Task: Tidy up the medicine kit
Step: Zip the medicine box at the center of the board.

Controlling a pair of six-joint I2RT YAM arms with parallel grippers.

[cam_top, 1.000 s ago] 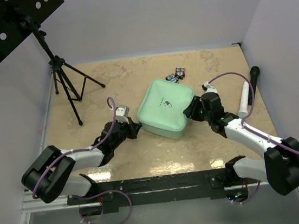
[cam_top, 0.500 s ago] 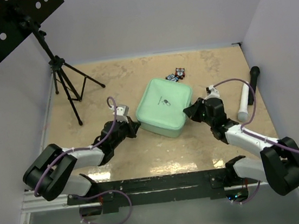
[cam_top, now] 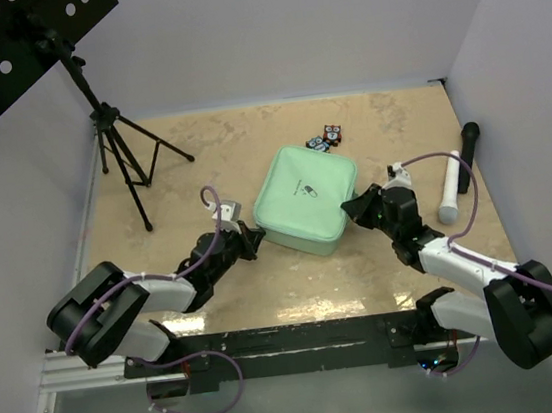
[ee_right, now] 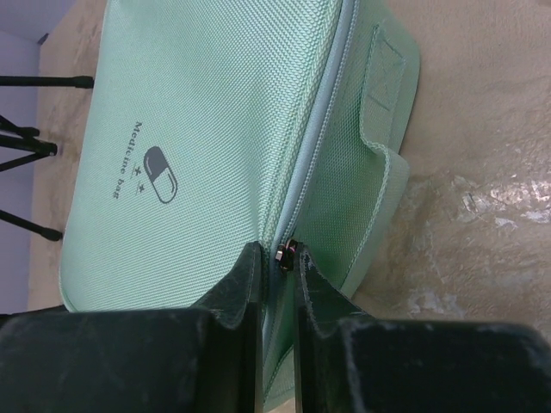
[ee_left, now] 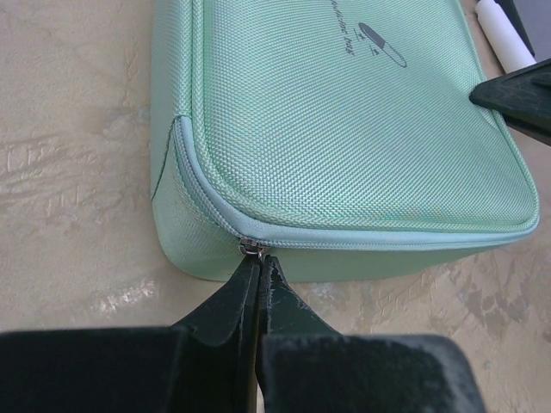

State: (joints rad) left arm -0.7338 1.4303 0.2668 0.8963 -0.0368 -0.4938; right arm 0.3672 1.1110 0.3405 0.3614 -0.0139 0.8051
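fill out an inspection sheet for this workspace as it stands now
surface: beige mottled table, glare near the front edge
job's things: medicine kit, mint green, lid down, zip closed where visible
clutter: small packets at the kit's far edge; white tube and black stick to its right
tools: left tool shut, tips at a zip slider on the kit's corner; right tool shut on a zip pull
cables: purple cables loop over both wrists
surroundings: black tripod stand far left; pale walls

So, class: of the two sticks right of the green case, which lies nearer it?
The white stick; the black stick lies farther out, by the wall.
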